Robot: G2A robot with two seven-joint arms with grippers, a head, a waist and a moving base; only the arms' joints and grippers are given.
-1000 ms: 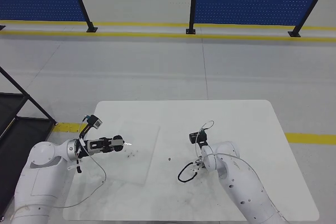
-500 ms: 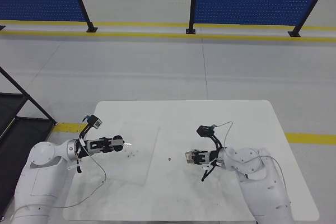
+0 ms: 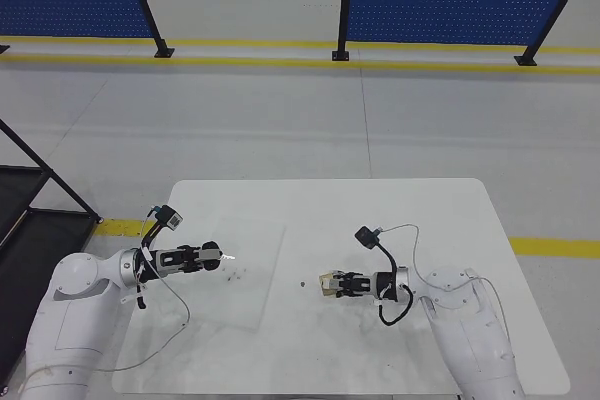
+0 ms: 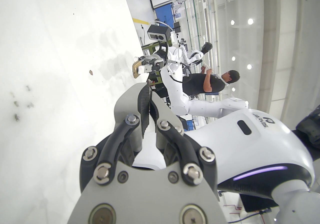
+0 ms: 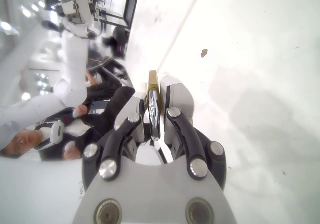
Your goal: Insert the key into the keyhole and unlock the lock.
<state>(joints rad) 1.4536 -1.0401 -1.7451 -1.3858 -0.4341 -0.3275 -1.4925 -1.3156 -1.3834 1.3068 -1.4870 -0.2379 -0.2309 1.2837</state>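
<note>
A brass padlock (image 5: 152,77) with a silver shackle sits edge-on between the pads of my right gripper (image 5: 154,83), which is shut on it. Seen from above, this gripper (image 3: 336,285) holds the padlock (image 3: 326,283) just over the middle of the white table (image 3: 430,210). My left gripper (image 3: 216,256) hangs over the table's left part, shut on a small key (image 3: 230,258) that points toward the padlock. In the left wrist view the shut fingers (image 4: 140,100) aim at the far-off padlock (image 4: 136,70), and only a sliver of key (image 4: 149,82) shows at their tip.
A small brown speck (image 3: 302,284) lies on the table between the two grippers. A thin clear sheet (image 3: 250,300) covers the table's left half. A black rack (image 3: 10,230) stands off the table's left side.
My right arm has swung out and carried the padlock left toward the table's middle, turning it to face the key. The left arm has kept still.
</note>
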